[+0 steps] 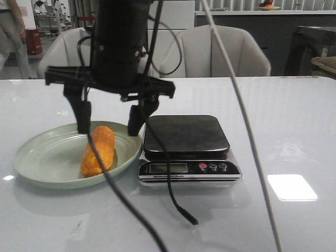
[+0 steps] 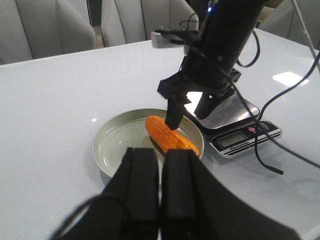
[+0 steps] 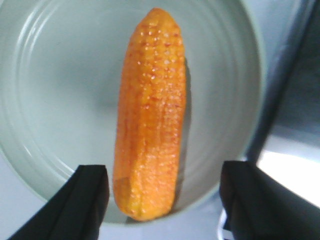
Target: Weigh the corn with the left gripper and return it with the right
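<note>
The corn (image 1: 98,150) lies in the pale green plate (image 1: 37,163) on the tabletop (image 1: 294,131), just left of the scale (image 1: 186,135). The right tool (image 1: 107,122) hangs over it, fingers spread either side. The left tool (image 2: 160,185) sits pressed together, well apart.

Over the pale green plate (image 1: 37,157) we see the right gripper (image 1: 107,118) hanging with its fingers spread wide, one on each side of the corn (image 1: 98,150), a gap showing on both sides of the cob. Just beside the plate, the kitchen scale (image 1: 186,137) blocks that flank, and black cables (image 1: 173,202) trail across the table (image 1: 283,136) in front of it. The left gripper (image 2: 160,172), fingers pressed together, sits back from the plate's near rim. Beyond the scale the tabletop lies open.
</note>
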`<move>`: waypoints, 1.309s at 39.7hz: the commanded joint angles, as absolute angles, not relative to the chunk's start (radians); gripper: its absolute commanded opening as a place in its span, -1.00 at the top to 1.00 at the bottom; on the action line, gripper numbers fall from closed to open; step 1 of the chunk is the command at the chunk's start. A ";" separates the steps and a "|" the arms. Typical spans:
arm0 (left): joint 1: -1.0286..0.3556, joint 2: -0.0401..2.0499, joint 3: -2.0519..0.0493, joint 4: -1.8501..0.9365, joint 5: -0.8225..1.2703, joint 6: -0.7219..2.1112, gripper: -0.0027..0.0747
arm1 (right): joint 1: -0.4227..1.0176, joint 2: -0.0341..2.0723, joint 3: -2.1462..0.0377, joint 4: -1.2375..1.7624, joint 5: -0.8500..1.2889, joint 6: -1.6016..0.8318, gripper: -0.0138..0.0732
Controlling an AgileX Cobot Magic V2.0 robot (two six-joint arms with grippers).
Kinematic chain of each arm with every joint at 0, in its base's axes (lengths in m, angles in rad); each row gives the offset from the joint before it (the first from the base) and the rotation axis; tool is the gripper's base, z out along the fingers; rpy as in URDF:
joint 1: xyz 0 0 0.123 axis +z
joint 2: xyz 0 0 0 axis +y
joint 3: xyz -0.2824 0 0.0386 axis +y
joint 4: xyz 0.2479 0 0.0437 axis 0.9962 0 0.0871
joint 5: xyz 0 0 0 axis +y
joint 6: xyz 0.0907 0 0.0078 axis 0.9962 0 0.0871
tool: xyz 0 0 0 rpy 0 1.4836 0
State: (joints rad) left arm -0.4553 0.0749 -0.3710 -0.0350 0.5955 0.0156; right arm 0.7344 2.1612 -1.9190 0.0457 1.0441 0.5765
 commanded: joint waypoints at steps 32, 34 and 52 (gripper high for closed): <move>-0.459 0.088 -0.398 -0.042 0.519 0.013 0.64 | 0.565 1.231 -1.289 -0.017 0.800 0.111 -0.62; -0.459 0.088 -0.398 -0.042 0.519 0.013 0.64 | 0.565 1.160 -1.211 -0.017 0.744 0.111 -0.62; -0.459 0.088 -0.398 -0.042 0.519 0.013 0.64 | 0.566 0.468 -0.569 -0.065 0.327 0.111 -0.62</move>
State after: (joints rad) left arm -0.4553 0.0749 -0.3710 -0.0350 0.5955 0.0156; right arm 0.5689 0.5786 -0.6316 -0.0358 0.4784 0.1229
